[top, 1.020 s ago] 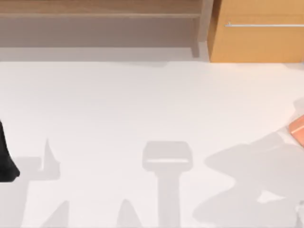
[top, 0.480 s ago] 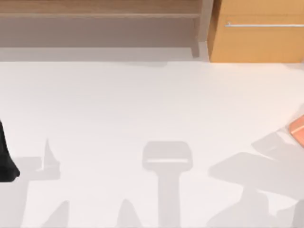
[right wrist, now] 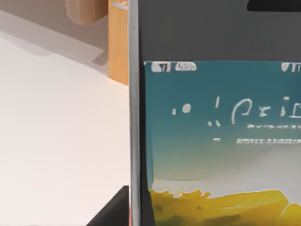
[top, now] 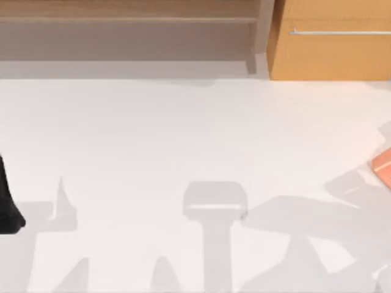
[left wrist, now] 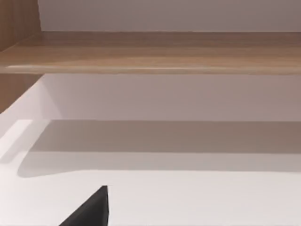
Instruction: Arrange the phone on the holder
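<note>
The phone (right wrist: 216, 122) stands very close in the right wrist view: black face, silver rim, teal and yellow screen. It is off the table, and a black finger (right wrist: 113, 211) of my right gripper lies against its rim. A salmon-orange block (top: 383, 167), cut off by the top view's right edge, may be the holder. My left arm (top: 7, 210) stays parked at the table's left edge, and a black tip of its gripper (left wrist: 90, 212) hangs over bare table.
A wooden shelf (top: 128, 18) runs along the back, with an orange cabinet (top: 333, 55) at the back right. Arm shadows lie across the white table (top: 183, 134) near its front. Beyond the phone are a wooden block (right wrist: 117, 44) and a rounded tan piece (right wrist: 87, 9).
The right arm's shadow has slid left across the table's front, now reaching the middle. The left arm and the salmon-orange block have not moved.
</note>
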`<state>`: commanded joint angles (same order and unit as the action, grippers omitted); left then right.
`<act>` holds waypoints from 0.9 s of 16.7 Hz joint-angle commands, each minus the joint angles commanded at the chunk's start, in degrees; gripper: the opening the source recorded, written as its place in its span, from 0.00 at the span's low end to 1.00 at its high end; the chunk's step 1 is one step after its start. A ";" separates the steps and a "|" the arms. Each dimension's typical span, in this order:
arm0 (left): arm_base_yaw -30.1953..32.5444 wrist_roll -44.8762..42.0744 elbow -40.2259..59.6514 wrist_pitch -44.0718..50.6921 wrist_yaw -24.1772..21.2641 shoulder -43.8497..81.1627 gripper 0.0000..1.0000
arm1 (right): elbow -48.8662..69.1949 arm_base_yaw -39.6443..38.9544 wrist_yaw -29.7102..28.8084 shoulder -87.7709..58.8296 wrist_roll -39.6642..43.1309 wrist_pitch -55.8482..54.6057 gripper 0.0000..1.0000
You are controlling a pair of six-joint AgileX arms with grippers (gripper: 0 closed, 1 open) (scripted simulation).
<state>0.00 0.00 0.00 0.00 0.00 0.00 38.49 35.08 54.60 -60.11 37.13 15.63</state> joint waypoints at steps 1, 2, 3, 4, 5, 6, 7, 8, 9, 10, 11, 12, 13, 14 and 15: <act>0.00 0.00 0.00 0.00 0.00 0.00 1.00 | -0.64 -0.75 -0.92 -0.39 -0.54 -1.40 0.00; 0.00 0.00 0.00 0.00 0.00 0.00 1.00 | -1.38 -1.66 -1.97 -1.28 -0.98 -2.82 0.00; 0.00 0.00 0.00 0.00 0.00 0.00 1.00 | -2.11 -2.81 -3.09 -2.59 -1.46 -4.24 0.00; 0.00 0.00 0.00 0.00 0.00 0.00 1.00 | -2.77 -4.06 -4.18 -4.12 -2.08 -5.69 0.00; 0.00 0.00 0.00 0.00 0.00 0.00 1.00 | -3.35 -5.24 -5.16 -5.66 -2.89 -7.20 0.00; 0.00 0.00 0.00 0.00 0.00 0.00 1.00 | -3.77 -6.30 -5.92 -7.08 -3.81 -8.75 0.00; 0.00 0.00 0.00 0.00 0.00 0.00 1.00 | -4.00 -7.21 -6.50 -8.27 -4.74 -10.20 0.00; 0.00 0.00 0.00 0.00 0.00 0.00 1.00 | -4.09 -7.86 -6.90 -9.20 -5.52 -11.31 0.00; 0.00 0.00 0.00 0.00 0.00 0.00 1.00 | -4.10 -8.19 -7.10 -9.71 -5.95 -11.88 0.00; 0.00 0.00 0.00 0.00 0.00 0.00 1.00 | -4.10 -8.23 -7.12 -9.78 -6.00 -11.95 0.00; 0.00 0.00 0.00 0.00 0.00 0.00 1.00 | -4.10 -8.23 -7.12 -9.78 -6.00 -11.95 0.00; 0.00 0.00 0.00 0.00 0.00 0.00 1.00 | -4.10 -8.23 -7.12 -9.78 -6.00 -11.95 0.00; 0.00 0.00 0.00 0.00 0.00 0.00 1.00 | -4.10 -8.23 -7.12 -9.78 -6.00 -11.95 0.00; 0.00 0.00 0.00 0.00 0.00 0.00 1.00 | -4.10 -8.23 -7.12 -9.78 -6.00 -11.95 0.08; 0.00 0.00 0.00 0.00 0.00 0.00 1.00 | -4.10 -8.23 -7.12 -9.78 -6.00 -11.95 0.15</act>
<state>0.00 0.00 0.00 0.00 0.00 0.00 34.39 26.85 47.48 -69.88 31.13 3.69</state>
